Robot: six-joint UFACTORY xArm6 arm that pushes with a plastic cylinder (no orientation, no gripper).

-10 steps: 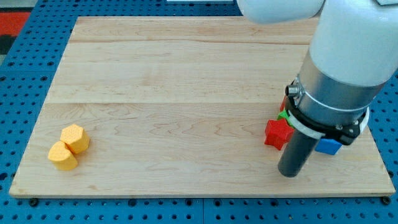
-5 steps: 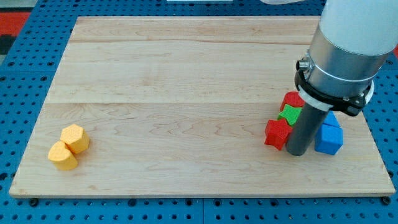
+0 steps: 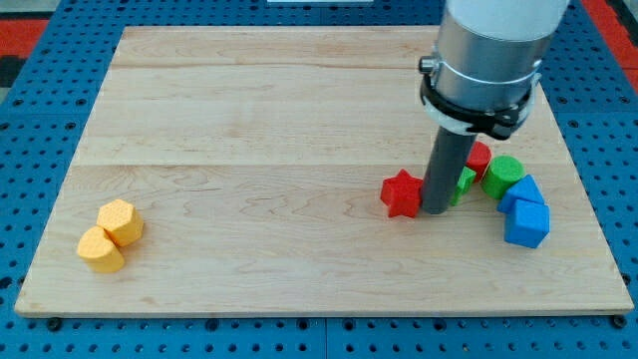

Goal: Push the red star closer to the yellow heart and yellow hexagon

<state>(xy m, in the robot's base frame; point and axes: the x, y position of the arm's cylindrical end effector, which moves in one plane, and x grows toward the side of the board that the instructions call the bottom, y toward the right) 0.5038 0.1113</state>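
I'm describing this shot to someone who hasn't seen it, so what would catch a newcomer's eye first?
The big grey and white arm at the view's top right, its dark rod coming down so my tip sits against the right side of the red star. Just right of it is a tight cluster: two green blocks, blue blocks and another red one. Far off at the view's lower left, the yellow hexagon and yellow heart sit touching, alone.

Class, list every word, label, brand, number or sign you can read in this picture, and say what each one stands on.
None: no readable text shows on the wooden board, the red star, the yellow heart, the yellow hexagon, or the rod above my tip.
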